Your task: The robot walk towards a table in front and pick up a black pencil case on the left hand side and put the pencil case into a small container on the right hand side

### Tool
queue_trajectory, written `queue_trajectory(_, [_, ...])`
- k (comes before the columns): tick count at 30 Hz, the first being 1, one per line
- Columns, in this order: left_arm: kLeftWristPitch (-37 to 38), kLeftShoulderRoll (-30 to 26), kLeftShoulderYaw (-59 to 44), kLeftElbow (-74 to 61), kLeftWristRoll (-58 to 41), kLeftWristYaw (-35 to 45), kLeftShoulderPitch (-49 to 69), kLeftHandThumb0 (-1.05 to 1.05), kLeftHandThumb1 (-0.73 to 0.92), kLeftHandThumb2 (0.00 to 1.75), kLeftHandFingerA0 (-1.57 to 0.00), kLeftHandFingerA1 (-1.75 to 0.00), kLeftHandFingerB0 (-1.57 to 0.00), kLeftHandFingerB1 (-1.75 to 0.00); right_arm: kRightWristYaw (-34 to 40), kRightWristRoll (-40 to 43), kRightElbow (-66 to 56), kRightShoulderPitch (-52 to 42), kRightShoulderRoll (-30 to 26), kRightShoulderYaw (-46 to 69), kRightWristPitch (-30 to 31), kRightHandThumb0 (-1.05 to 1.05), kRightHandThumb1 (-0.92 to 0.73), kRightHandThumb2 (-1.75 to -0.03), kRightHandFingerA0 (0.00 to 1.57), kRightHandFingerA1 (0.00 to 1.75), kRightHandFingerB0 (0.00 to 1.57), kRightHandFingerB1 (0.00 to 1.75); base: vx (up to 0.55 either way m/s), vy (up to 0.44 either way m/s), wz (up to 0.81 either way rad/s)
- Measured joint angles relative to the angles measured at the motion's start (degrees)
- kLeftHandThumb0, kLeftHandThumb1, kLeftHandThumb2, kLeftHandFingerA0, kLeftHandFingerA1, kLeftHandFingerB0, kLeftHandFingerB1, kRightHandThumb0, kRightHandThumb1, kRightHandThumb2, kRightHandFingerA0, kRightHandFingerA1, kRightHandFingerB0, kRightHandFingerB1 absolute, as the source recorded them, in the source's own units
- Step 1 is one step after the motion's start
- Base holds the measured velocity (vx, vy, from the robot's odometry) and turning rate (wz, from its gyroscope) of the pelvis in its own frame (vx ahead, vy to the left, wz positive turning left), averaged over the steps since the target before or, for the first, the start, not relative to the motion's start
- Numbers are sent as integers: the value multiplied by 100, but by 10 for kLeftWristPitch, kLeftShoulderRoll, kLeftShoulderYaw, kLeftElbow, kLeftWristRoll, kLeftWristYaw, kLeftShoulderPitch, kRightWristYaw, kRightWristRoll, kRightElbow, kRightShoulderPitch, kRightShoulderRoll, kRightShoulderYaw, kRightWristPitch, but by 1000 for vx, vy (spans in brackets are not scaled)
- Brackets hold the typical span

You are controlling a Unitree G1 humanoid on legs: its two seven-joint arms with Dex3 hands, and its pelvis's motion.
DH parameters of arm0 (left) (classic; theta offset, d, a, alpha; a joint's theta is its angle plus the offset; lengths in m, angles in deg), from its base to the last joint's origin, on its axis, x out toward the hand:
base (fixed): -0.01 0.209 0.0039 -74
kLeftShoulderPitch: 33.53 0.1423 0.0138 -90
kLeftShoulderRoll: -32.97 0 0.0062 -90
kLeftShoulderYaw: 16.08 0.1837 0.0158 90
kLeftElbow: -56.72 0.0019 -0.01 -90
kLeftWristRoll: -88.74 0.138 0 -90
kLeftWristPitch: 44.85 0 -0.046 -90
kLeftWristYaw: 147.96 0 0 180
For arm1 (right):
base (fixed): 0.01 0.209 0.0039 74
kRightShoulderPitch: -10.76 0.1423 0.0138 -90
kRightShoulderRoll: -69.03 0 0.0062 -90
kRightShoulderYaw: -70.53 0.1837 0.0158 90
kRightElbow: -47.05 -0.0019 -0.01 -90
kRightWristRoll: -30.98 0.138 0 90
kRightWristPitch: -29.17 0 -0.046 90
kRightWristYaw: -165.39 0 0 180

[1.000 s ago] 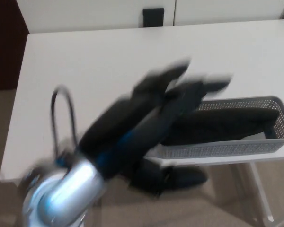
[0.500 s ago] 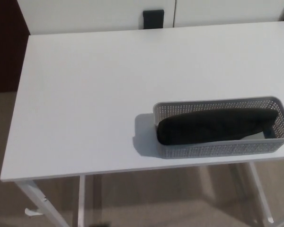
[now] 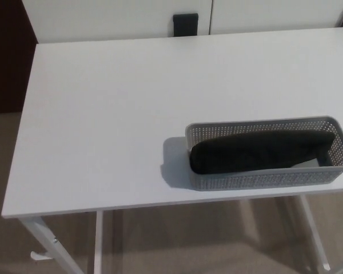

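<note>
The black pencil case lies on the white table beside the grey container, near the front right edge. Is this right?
Not quite. In the head view the black pencil case lies inside the grey container, not beside it. The container does stand on the white table near the front right edge.

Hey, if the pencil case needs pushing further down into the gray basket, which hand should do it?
Probably the right: the basket holding the pencil case sits at the right front of the table. Neither hand is in view, though.
</note>
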Motion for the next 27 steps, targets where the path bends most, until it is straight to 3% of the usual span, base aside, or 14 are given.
queue_trajectory(1, [0,0,0,8,0,-2,-5,-81,50,85,-6,-43,0,-29,0,0,0,0,0,0,0,-26,-51,-54,68,54,55,48,0,0,0])
queue_trajectory(2, [1,1,0,37,0,-9,-23,-81,50,85,-6,-43,0,-29,0,0,0,0,1,0,0,-26,-51,-54,68,54,55,48,0,0,0])
queue_trajectory(4, [2,2,0,98,2,-22,-58,-76,48,66,-8,-34,-11,-20,0,0,0,1,2,0,0,-26,-52,-55,65,51,51,45,0,0,0])
queue_trajectory(5, [3,2,0,123,2,-28,-72,-71,45,85,0,-30,-10,-22,1,0,0,1,2,0,-1,-27,-52,-55,64,51,49,44,0,0,0])
queue_trajectory(10, [11,3,-5,241,1,-55,-132,-76,47,82,-7,-27,-14,-20,2,0,0,5,2,4,-1,-28,-52,-55,64,51,48,44,0,0,0])
queue_trajectory(11, [13,4,-7,267,1,-61,-145,-70,55,58,-9,-29,-9,-23,3,0,0,6,3,6,-1,-28,-52,-55,63,51,47,44,0,0,0])
queue_trajectory(12, [14,5,-9,290,1,-67,-156,-73,45,81,-6,-37,-9,-23,4,0,0,7,3,7,-1,-27,-52,-55,63,52,46,44,0,0,0])
queue_trajectory(13, [17,5,-10,314,0,-74,-166,-75,46,83,-5,-34,-13,-22,5,1,0,7,3,9,-2,-28,-52,-55,63,51,46,43,0,0,0])
queue_trajectory(27, [117,18,-25,631,0,-188,-301,-82,50,82,-13,-19,-15,-9,21,8,4,27,6,44,-11,-25,-51,-54,63,53,47,45,0,0,0])
